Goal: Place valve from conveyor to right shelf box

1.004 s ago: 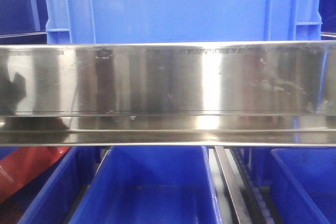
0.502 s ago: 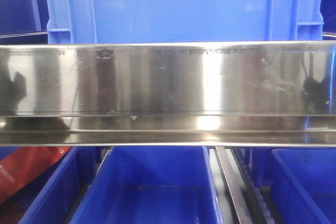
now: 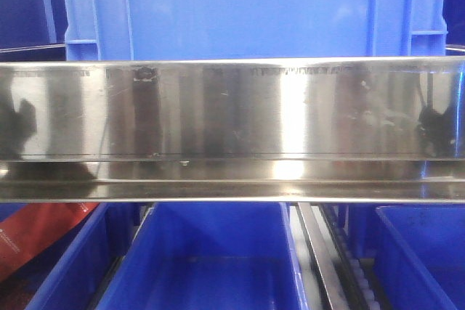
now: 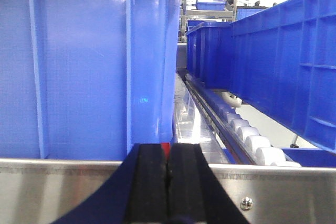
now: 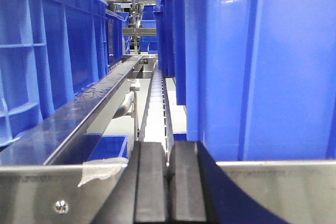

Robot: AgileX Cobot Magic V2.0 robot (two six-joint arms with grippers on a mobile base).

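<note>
Across the front view, a steel rail (image 3: 232, 128) is stretching from left to right below a big blue crate (image 3: 247, 9), with blue bins (image 3: 211, 259) sitting beneath it. On the left, I am keeping my left pincer (image 4: 168, 169) clenched, pads pressing together before a blue crate wall (image 4: 84, 66). On the right, my right pincer (image 5: 169, 174) is nearly clenched, gripping nothing. A roller conveyor is showing, but no valve anywhere.

A dark reflection has appeared at the steel rail's (image 3: 232, 128) right end.
</note>
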